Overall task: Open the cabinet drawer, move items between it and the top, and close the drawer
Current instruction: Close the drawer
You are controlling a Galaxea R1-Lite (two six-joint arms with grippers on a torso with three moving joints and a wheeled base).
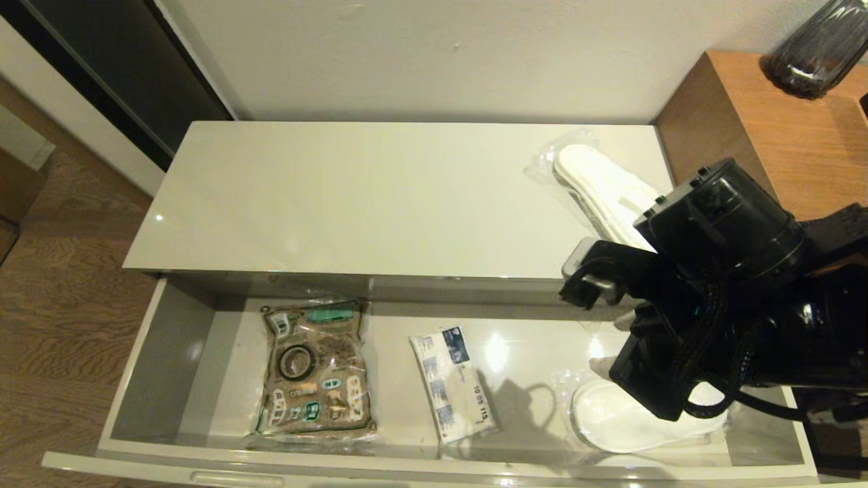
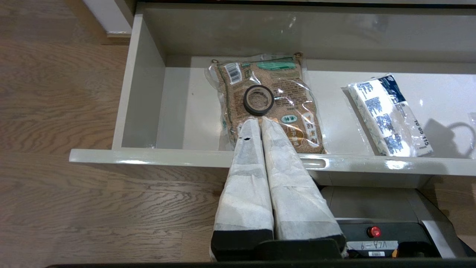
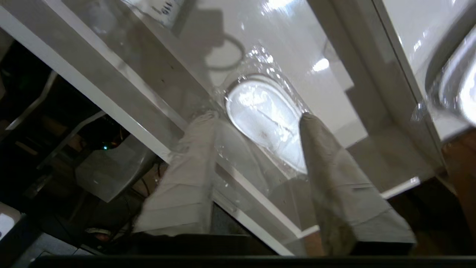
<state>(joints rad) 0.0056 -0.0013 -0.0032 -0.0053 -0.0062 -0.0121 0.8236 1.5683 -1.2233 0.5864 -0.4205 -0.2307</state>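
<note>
- Your right gripper (image 3: 256, 119) has its fingers (image 3: 186, 175) spread wide apart, one on each side of a wrapped white slipper (image 3: 266, 119) in the right end of the cabinet drawer (image 1: 169, 339). The fingers grasp nothing; whether the tips touch the plastic wrap, you cannot tell.
- In the head view the right arm hangs over the right end of the drawer and hides part of this slipper (image 1: 624, 420).
- Your left gripper (image 2: 259, 121) has its fingers (image 2: 245, 163) pressed together with nothing between them. It sits low in front of the drawer front, and the tips are still short of the front edge.
- The tape roll (image 1: 296, 361) lies on the brown patterned pouch (image 1: 315, 369) in the left half of the drawer.
- The white tissue pack (image 1: 453, 383) with blue print lies flat near the middle of the drawer, apart from the pouch and from the slipper.
- The drawer stands pulled out, as wide as the cabinet.
- On the top (image 1: 380, 196), a second wrapped slipper (image 1: 597, 186) lies at the far right end of the surface.
- To the right of the cabinet stands a brown wooden side table (image 1: 766, 129) with a dark glass vase (image 1: 817, 51) on it.
</note>
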